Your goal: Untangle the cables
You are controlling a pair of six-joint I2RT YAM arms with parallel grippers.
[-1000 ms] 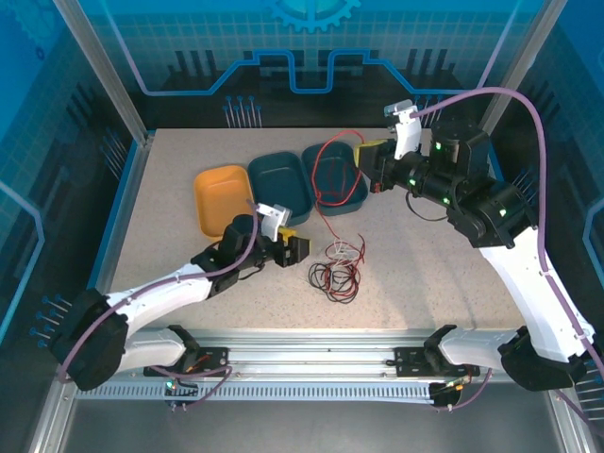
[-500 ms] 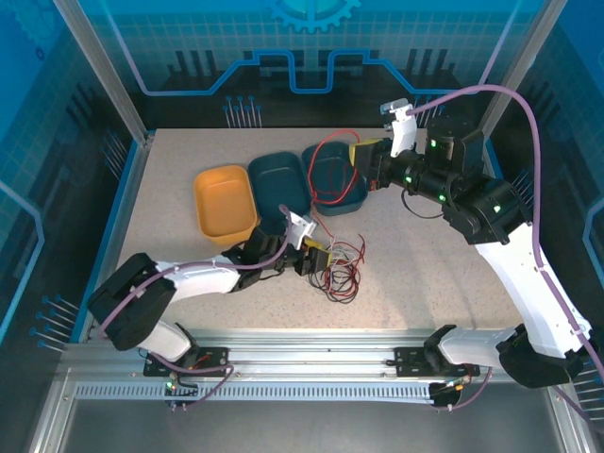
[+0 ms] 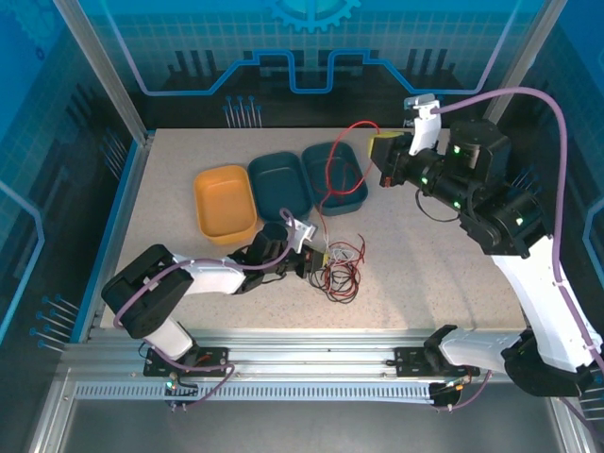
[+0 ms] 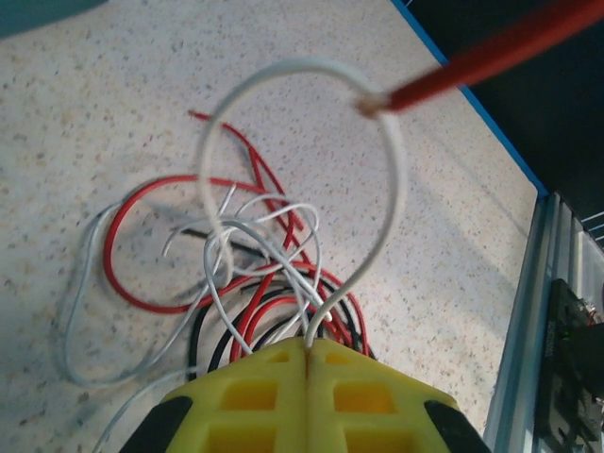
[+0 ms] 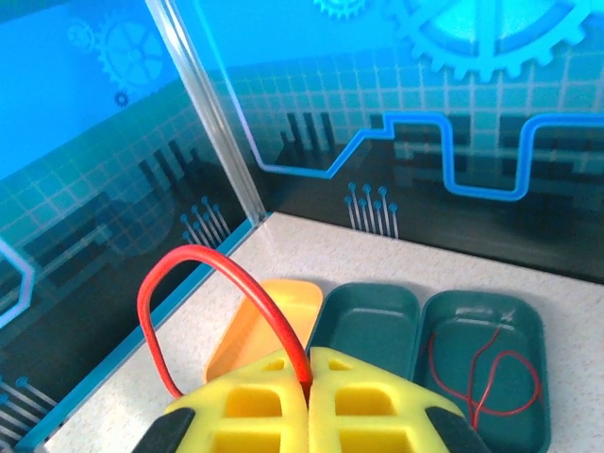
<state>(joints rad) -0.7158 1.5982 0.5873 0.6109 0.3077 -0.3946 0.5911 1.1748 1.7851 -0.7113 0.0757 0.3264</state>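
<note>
Right end effector clamped on red cable, trays beyond

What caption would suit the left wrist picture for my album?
Yellow left gripper pinches a white wire looping above the red, white and black tangle on the speckled table.

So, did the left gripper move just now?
Yes. The left gripper slid right, away from the orange tray, reaching the cable tangle and shutting on the white cable.

Bench is looking like matt, grainy, speckled stone-effect stuff. The cables are wearing smooth, slightly glossy plastic insulation, the jaws are showing matt yellow moulded plastic, and the trays are coming across as smooth plastic.
</note>
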